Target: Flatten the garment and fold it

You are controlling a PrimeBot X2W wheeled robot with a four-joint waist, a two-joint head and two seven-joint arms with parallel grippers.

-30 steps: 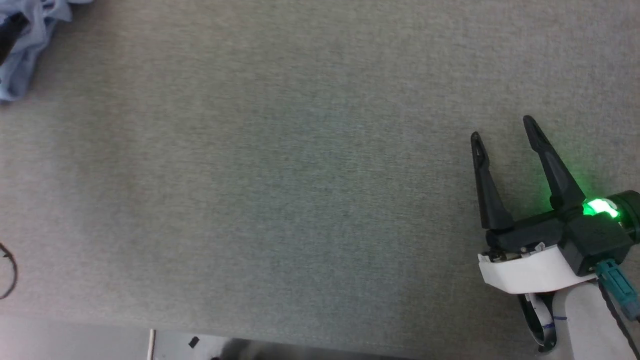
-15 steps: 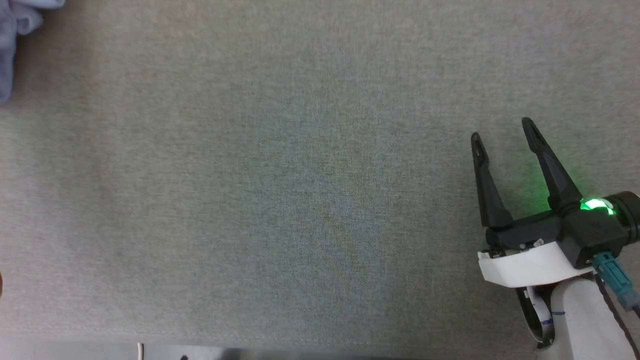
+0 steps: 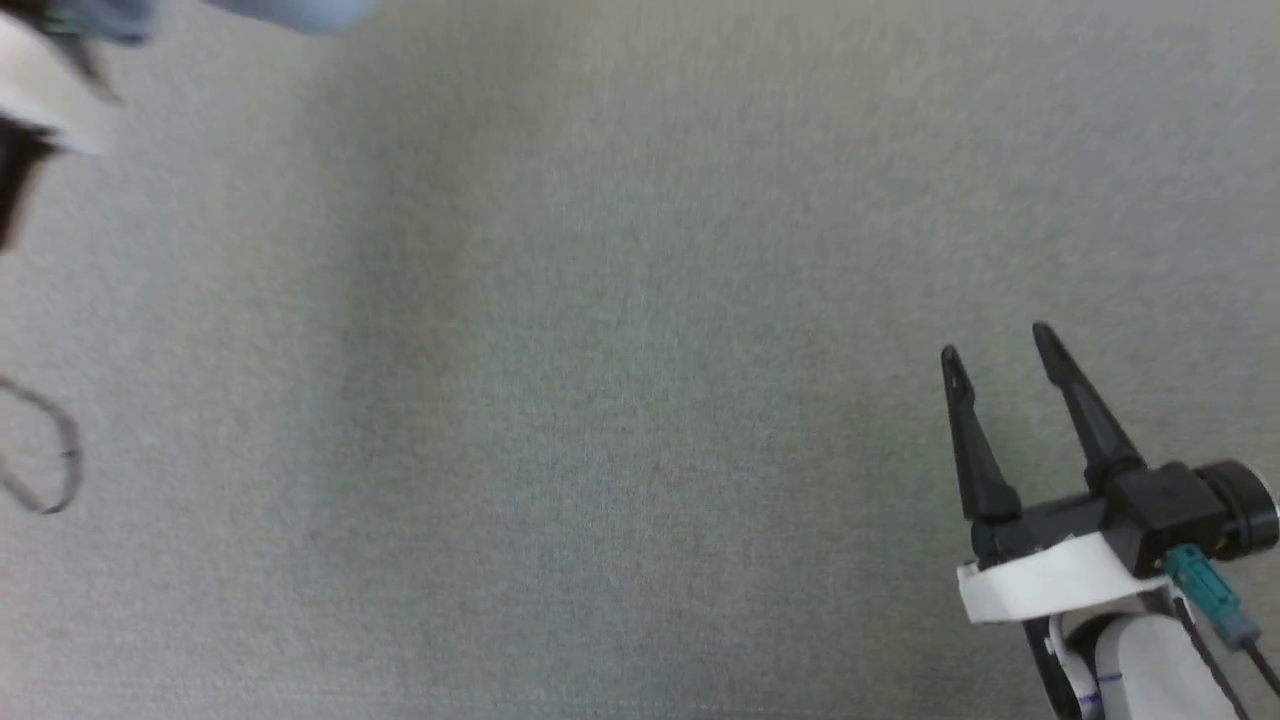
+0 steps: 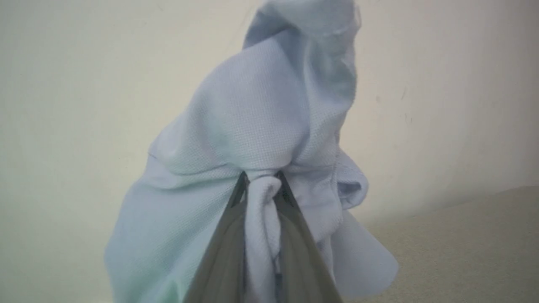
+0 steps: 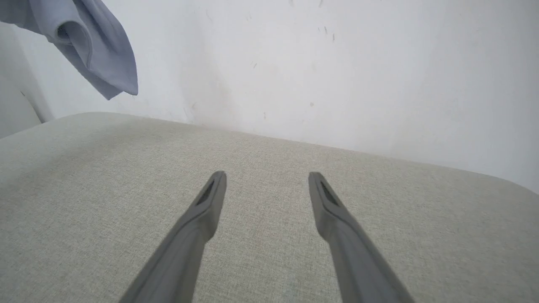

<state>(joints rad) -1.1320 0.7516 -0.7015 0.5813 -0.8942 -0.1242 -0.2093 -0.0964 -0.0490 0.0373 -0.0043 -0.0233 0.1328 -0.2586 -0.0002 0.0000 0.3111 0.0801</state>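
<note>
The garment [image 4: 261, 126] is a light blue bunch of knit cloth hanging in the air in the left wrist view, and my left gripper [image 4: 261, 179] is shut on a pinched fold of it. A corner of the garment [image 5: 90, 46] dangles at the upper left of the right wrist view, above the grey padded surface [image 5: 269, 235]. A blurred blue strip of the garment [image 3: 270, 12] crosses the head view's top left edge. My right gripper [image 3: 995, 345] is open at the lower right, over the bare surface [image 3: 600, 400], nothing between its fingers.
A pale wall [image 5: 337, 63] rises right behind the padded surface's far edge. A thin dark cable loop [image 3: 45, 460] hangs at the head view's left edge, with a blurred pale and dark part [image 3: 30, 110] of my left arm above it.
The head camera has shifted, so the whole picture moved. The garment has left the surface at the top left and now hangs lifted. The green light on the right gripper has gone out.
</note>
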